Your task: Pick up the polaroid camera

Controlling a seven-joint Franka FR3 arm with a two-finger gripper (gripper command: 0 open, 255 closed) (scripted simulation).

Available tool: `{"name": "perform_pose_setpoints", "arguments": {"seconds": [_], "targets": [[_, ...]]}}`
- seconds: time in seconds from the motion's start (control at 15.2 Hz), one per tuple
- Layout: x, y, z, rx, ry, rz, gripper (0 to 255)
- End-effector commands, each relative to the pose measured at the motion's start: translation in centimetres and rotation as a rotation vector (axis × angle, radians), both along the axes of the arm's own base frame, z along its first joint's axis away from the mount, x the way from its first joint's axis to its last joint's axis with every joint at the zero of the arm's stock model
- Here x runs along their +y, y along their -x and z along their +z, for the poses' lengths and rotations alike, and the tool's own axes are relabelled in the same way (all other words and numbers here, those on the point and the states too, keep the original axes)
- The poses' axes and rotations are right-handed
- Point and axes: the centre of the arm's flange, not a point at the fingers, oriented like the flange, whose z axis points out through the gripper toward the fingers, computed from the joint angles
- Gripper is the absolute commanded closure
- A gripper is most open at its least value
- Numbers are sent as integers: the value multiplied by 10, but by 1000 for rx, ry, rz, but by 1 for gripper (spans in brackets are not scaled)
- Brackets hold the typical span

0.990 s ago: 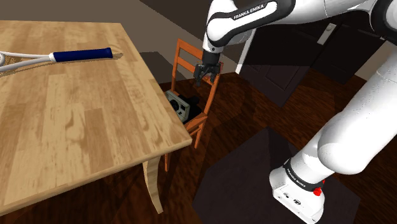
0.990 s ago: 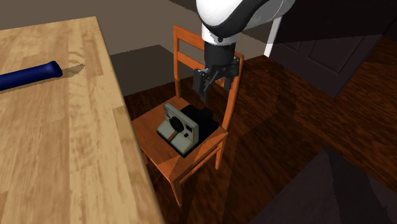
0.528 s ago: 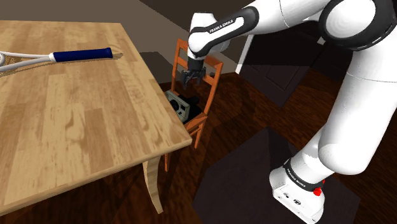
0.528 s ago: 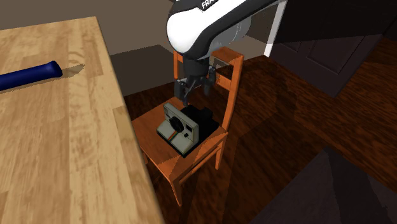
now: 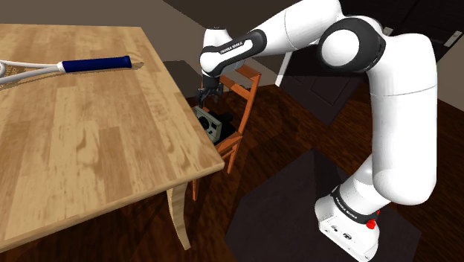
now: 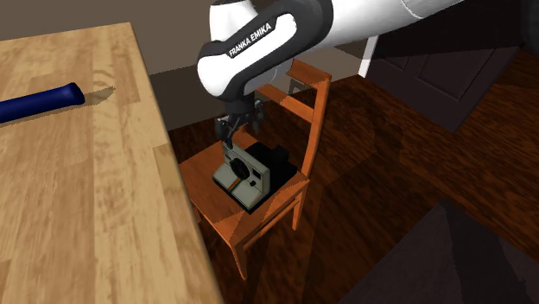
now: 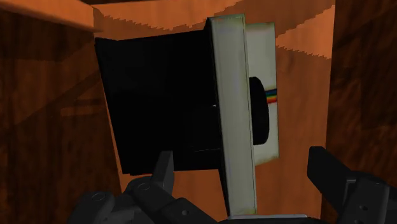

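Note:
The polaroid camera (image 6: 244, 175) is white-fronted with a black lens, a rainbow stripe and a black rear body. It stands on the seat of an orange wooden chair (image 6: 259, 220) beside the table. In the shoulder view the polaroid camera (image 5: 210, 123) peeks out past the table edge. My gripper (image 6: 229, 131) hangs just above its top, on the side nearest the table, open. In the wrist view the polaroid camera (image 7: 238, 108) lies close below my gripper (image 7: 242, 159), its white front between the spread fingers (image 7: 164, 170), untouched.
The wooden table (image 5: 89, 134) runs close beside the chair (image 5: 239, 88) and carries a blue-handled tennis racket. The chair's backrest (image 6: 298, 82) rises right behind the gripper. A dark mat (image 5: 297, 201) covers the floor by my stand (image 5: 346, 223).
The arm has swung from over the chair's backrest towards the table and come down. The gripper now hovers right over the camera, still open. The camera has not moved.

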Motion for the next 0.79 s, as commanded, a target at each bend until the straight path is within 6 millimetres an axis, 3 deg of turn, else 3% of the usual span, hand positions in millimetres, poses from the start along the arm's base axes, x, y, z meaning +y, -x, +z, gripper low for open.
{"name": "perform_pose_setpoints", "arguments": {"seconds": [0.0,0.2,0.73], "targets": [[9,-20,-15,-6,3,7,0],[20,-47,-37,-14,7,17,0],[20,-47,-77,-14,7,17,0]]}}
